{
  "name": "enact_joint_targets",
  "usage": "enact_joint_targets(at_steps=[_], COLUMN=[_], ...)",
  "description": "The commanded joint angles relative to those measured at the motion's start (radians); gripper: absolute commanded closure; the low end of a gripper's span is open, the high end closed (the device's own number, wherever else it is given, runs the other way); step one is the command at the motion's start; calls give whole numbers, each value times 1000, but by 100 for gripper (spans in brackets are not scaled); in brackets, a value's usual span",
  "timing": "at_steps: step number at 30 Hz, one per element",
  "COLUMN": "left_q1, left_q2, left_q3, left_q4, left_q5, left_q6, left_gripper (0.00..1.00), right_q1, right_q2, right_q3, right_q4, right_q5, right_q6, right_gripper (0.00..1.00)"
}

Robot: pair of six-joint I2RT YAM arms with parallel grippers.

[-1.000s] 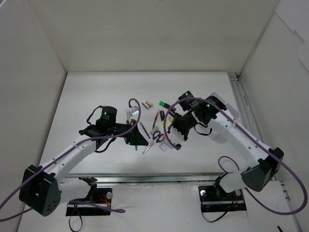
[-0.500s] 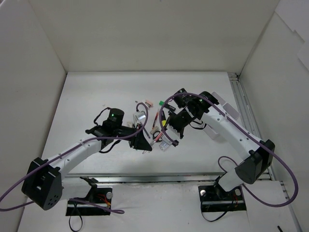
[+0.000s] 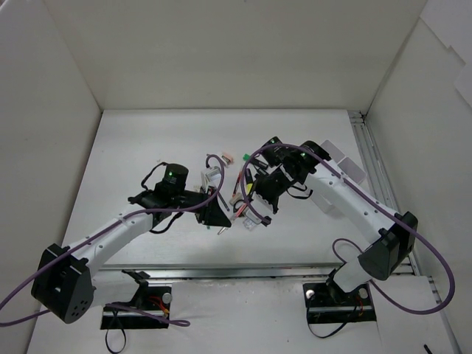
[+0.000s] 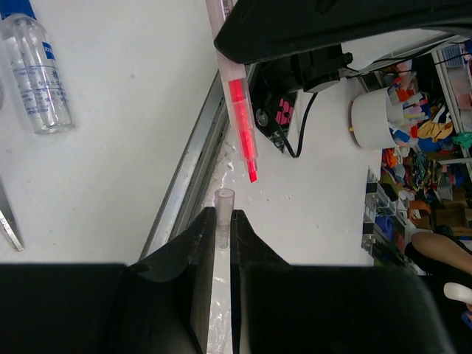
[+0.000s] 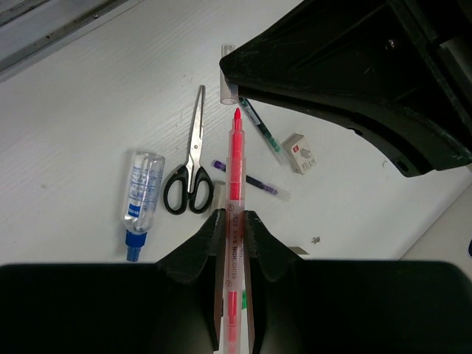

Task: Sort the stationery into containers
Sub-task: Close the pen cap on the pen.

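My right gripper (image 5: 234, 221) is shut on a pink highlighter (image 5: 234, 173) with its red tip bare and pointing at my left gripper (image 5: 354, 74). My left gripper (image 4: 223, 221) is shut on a small clear cap (image 4: 223, 210), whose open end faces the highlighter tip (image 4: 251, 173) a short gap away. In the top view the two grippers, left (image 3: 216, 215) and right (image 3: 249, 210), meet over the table's middle. Under them lie black-handled scissors (image 5: 190, 158), a clear blue-capped glue bottle (image 5: 142, 199), a purple pen (image 5: 247, 179), a green pen (image 5: 258, 125) and a beige eraser (image 5: 299, 153).
A white tray (image 3: 346, 164) shows partly behind the right arm at the right. Another eraser (image 3: 227, 158) lies further back. A metal rail (image 3: 243, 254) runs along the table's near edge. White walls enclose the table on three sides.
Both grippers have moved toward each other over the pile. The left gripper moved right and the right gripper moved left, closing the gap between cap and highlighter tip.
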Motion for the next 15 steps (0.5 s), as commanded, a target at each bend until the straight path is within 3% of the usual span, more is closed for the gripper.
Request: enact_joint_targets(at_steps=[1,15], left_q1=[-4,-4], left_q2=[-17,-46], left_q3=[57,54], left_q4=[19,22], left_q5=[11,12], left_q6=[23,21], left_gripper=[100,100], right_q1=[14,44], right_q2=[6,32], right_q3=[-4,6], right_q4=[-1,4], right_q5=[-29,-2], right_q6=[-46,-23], right_gripper=[100,100])
